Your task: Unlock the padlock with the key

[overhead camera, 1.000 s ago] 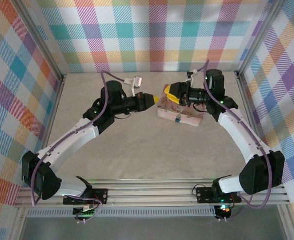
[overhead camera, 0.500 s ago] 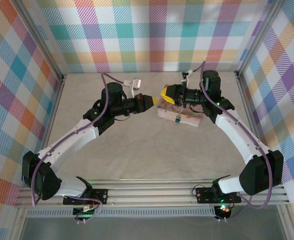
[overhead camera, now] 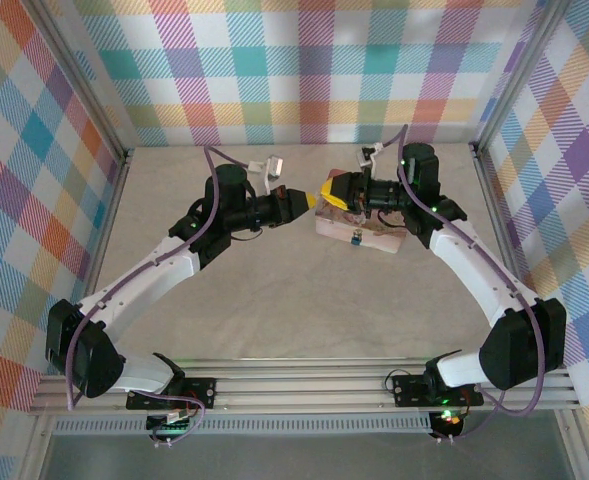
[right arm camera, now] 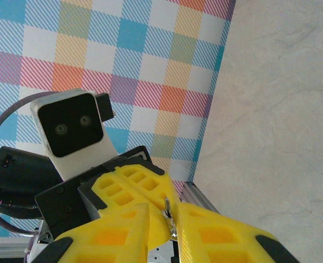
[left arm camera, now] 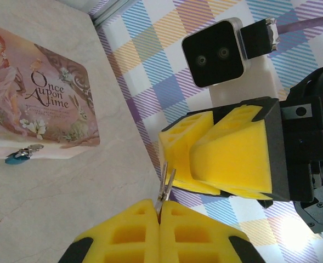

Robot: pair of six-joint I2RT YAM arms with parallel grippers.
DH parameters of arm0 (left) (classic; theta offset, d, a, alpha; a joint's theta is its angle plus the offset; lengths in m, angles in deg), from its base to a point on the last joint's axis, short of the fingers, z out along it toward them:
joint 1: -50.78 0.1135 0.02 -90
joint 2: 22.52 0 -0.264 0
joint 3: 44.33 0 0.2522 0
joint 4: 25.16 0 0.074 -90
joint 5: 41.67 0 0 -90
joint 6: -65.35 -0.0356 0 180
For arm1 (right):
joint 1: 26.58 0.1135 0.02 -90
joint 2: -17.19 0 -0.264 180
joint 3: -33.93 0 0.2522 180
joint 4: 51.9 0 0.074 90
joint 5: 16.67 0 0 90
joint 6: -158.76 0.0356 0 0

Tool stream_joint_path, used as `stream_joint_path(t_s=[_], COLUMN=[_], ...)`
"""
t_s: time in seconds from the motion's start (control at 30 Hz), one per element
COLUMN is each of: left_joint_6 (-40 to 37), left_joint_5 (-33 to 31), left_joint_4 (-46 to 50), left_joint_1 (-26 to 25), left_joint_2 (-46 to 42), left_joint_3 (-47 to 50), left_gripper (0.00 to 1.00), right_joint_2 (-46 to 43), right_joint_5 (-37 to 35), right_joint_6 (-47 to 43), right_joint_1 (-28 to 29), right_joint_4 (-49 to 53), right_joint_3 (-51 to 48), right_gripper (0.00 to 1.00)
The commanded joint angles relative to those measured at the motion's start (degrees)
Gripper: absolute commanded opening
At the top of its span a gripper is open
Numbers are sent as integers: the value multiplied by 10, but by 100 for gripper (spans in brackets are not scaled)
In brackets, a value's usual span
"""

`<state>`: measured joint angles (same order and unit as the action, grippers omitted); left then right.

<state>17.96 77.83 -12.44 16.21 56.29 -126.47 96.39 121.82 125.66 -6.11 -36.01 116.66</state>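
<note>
Fingers (left arm camera: 123, 230) of your left end effector (left arm camera: 160, 207) were pressed flat together, yellow foam against yellow foam. They pinched a small silver metal key (left arm camera: 164, 189) whose free end stuck up out of the seam, near the bottom centre of the left wrist frame. That end reached the tip of your right end effector (right arm camera: 165, 215), which faced the left one nose to nose.

In the right wrist frame, low and centre, its two yellow fingers still had a clear gap between them, and the key stood in that gap. Those fingers did not yet clamp the metal but merely flanked it.

In the overhead frame both end effectors met just above centre, raised off the pale marbled surface (overhead camera: 274, 300), at the upper left corner of a flat pink book-shaped box titled "Once Upon a Time" (overhead camera: 374, 235). The box lay on the surface right of centre, partly under your right arm.

A small blue padlock with a silver shackle (left arm camera: 20, 156) hung at the box's long edge, in the left of the left wrist frame. It sat well apart from the key, and neither end effector touched it.
</note>
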Motion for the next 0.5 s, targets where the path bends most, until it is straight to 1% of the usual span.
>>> stream_joint_path(t_s=[0.0,0.2,0.37,0.47], left_joint_6=[9,16,17,15], left_joint_5=[12,9,10,12], left_joint_4=[-31,-37,-38,-36], left_joint_1=[5,6,6,6], left_joint_2=[5,4,2,-2], left_joint_3=[-6,-3,1,6], left_gripper=[0,0,0,0], right_joint_2=[6,7,8,5], right_joint_5=[13,14,17,14], right_joint_6=[-10,-12,-17,-23], right_joint_1=[7,10,11,11], right_joint_4=[-23,-24,-28,-28], right_joint_3=[-2,-3,-5,-8], right_gripper=[21,17,5,1])
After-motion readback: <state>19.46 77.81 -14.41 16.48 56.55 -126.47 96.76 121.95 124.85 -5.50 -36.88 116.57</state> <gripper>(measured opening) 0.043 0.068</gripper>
